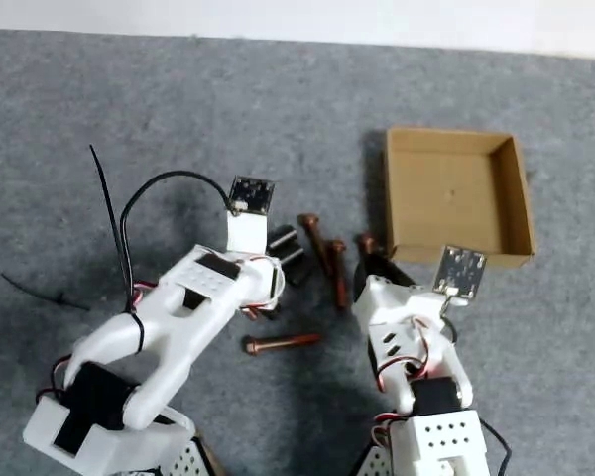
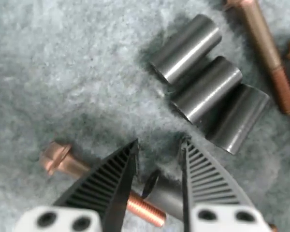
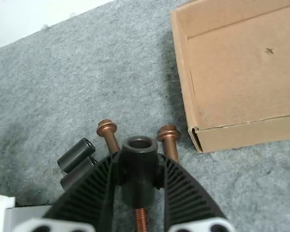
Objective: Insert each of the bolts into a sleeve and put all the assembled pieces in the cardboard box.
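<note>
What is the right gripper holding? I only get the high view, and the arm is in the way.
Observer: The right wrist view shows the right gripper shut on a dark sleeve, with a bolt's copper thread showing on the table behind it.
Operator: Cool! Is the left one holding something too?
Observer: No. In the left wrist view the left gripper is open and grips nothing.
Operator: How many loose sleeves are near it?
Observer: Three sleeves lie side by side just ahead of it.
</note>
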You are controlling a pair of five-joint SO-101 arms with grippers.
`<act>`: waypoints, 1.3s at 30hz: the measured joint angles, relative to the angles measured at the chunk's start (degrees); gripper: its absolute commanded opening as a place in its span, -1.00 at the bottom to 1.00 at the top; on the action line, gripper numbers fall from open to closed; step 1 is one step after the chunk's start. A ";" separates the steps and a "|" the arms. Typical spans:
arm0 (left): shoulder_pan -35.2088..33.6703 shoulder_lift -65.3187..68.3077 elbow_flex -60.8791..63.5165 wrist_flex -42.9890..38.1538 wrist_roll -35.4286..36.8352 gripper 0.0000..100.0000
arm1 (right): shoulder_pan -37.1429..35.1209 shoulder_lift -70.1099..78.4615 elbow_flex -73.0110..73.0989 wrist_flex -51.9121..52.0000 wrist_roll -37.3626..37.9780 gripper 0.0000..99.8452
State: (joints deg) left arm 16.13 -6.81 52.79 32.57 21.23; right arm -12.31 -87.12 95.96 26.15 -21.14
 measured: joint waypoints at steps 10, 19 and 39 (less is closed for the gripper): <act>-2.02 -2.02 -1.14 7.03 0.09 -0.73 | 0.00 0.00 0.00 0.00 0.00 -0.98; -10.02 -24.70 6.95 14.15 0.26 -0.73 | 0.00 0.00 0.00 0.00 0.00 -0.98; -13.80 -26.02 17.58 7.47 0.44 -0.72 | 0.00 0.00 0.00 0.00 0.00 -0.98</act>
State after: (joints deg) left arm 2.33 -32.84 70.37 40.04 21.67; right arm -12.31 -87.12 95.96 26.15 -21.14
